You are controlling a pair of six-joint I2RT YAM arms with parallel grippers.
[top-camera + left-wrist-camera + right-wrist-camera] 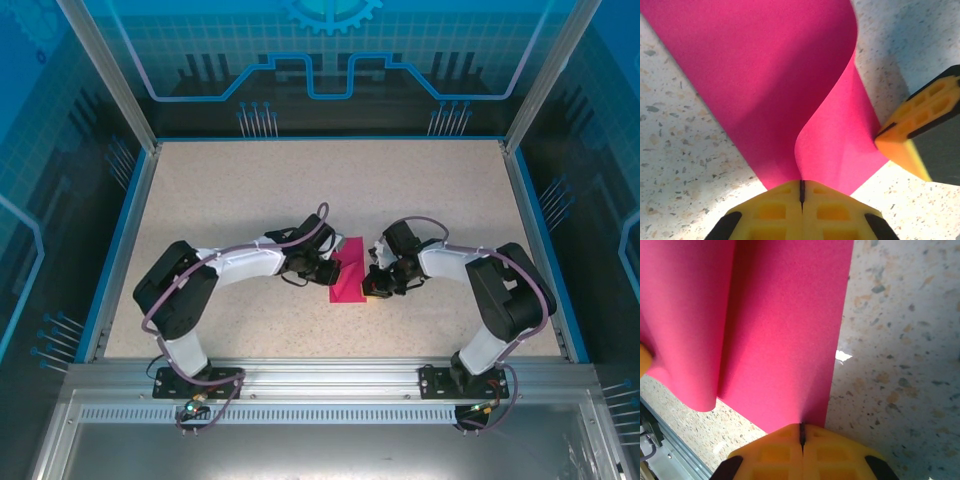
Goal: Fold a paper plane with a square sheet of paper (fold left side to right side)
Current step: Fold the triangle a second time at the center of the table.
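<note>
The square sheet of paper [349, 270] is magenta-pink and lies mid-table between both arms, partly folded over. In the left wrist view the sheet [765, 75] curls up from the table, and my left gripper [801, 187] is shut on its near edge. In the top view that left gripper [334, 272] sits at the sheet's left side. My right gripper [802, 430] is shut on the sheet [785, 340] close to its right edge. From above, the right gripper [373, 285] is at the sheet's right lower side. One of the right gripper's yellow fingers [910, 135] touches the sheet.
The speckled beige table [230, 200] is bounded by a blue rim [120, 240] and transparent enclosure walls. A metal rail [320, 375] with both arm bases runs along the near edge. The table's near edge [670, 450] shows in the right wrist view.
</note>
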